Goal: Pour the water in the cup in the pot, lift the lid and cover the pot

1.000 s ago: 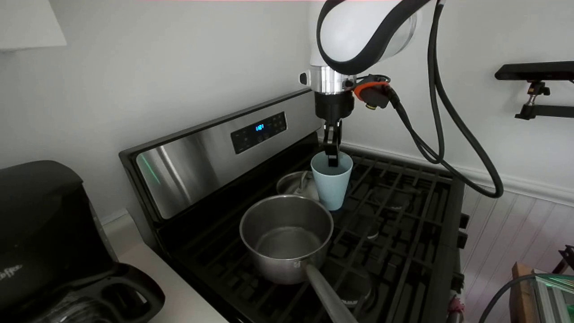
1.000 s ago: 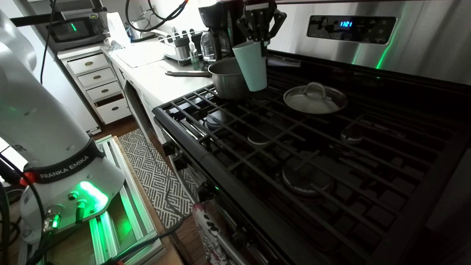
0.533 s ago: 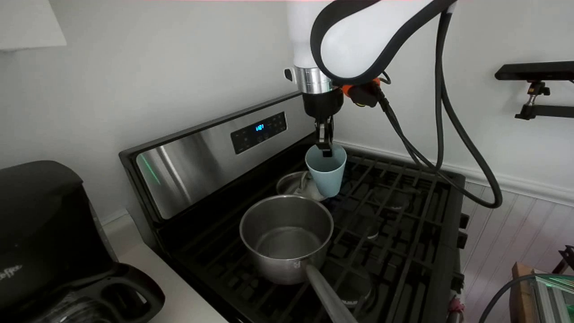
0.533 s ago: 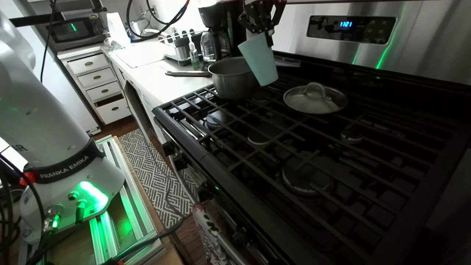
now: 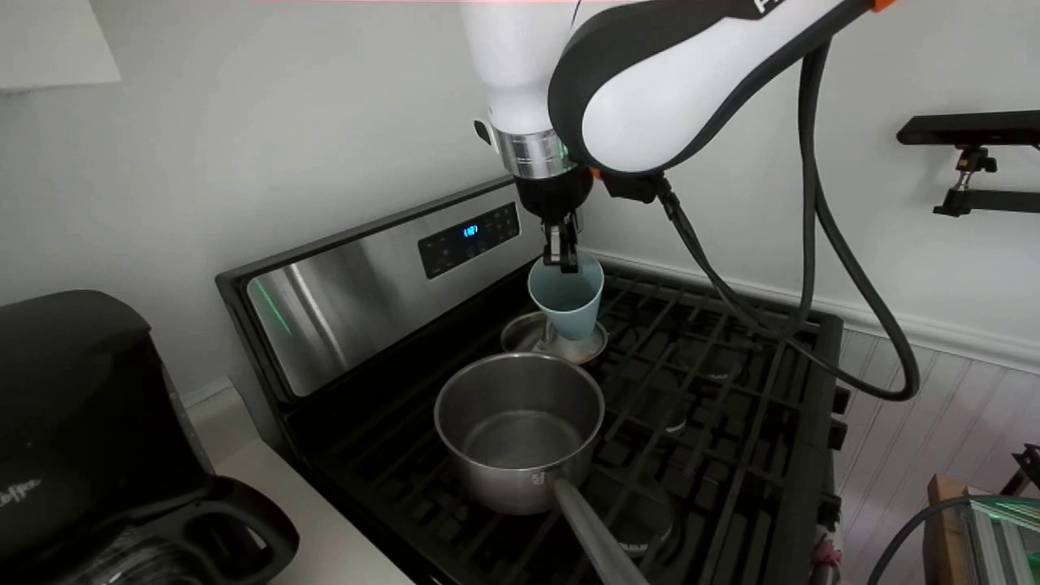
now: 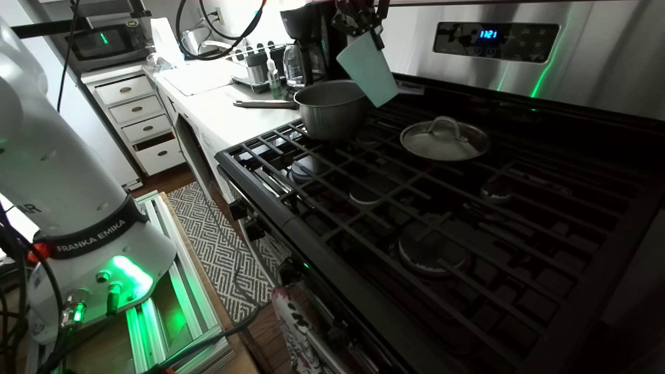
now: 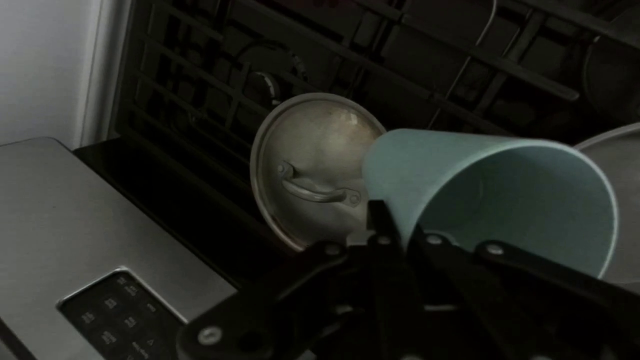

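The claw (image 7: 400, 224) is clamping the tilted cup (image 6: 369, 70); rotating further before shifting sideways would be risking spillage onto the lid (image 7: 310, 162) below the claw, short of the pot (image 5: 516, 487) alongside. The cup is showing smooth, tapered sides; the lid, shiny domed metal; the pot, brushed steel.

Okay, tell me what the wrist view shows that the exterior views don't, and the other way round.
Only the wrist view: distinct rivets at the ends of the lid handle.
Only the exterior views, and in both: the long handle of the pot, the blue clock digits, the coffee maker and the robot's arm.
Shared: the gripper pinching the tilted cup by its rim, the lid, the stove grates, and the pot, though the wrist view catches only part of it.
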Robot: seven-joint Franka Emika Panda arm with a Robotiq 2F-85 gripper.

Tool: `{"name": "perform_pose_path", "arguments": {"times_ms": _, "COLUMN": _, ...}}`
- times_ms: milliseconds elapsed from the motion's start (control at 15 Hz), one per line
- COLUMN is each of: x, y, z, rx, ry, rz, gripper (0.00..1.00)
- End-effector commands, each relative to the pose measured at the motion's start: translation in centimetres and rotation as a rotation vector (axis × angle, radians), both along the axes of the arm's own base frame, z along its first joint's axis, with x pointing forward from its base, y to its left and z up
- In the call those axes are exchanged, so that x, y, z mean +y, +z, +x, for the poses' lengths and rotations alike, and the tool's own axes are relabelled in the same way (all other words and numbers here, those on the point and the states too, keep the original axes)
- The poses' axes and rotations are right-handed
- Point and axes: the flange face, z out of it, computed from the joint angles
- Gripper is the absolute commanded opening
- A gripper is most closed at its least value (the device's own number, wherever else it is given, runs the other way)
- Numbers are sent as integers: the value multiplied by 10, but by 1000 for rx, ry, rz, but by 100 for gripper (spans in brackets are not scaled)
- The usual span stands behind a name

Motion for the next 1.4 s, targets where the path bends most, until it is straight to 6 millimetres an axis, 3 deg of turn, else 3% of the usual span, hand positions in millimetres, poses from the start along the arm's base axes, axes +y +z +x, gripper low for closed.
{"name": "perform_pose_path", "arguments": {"times_ms": 0, "x": 18, "y": 6, "z": 0, "rx": -31, "ry": -7, "rz": -92, "gripper": 1}}
{"name": "perform_pose_path", "arguments": {"times_ms": 667, "x": 63, "y": 0, "z": -7, "rx": -96, "ry": -19, "rz": -296, "gripper": 1}}
{"name": "perform_pose_path", "arguments": {"times_ms": 1333, "x": 85, "y": -8, "z": -9, "rx": -173, "ry": 9, "rz": -448, "gripper": 1}}
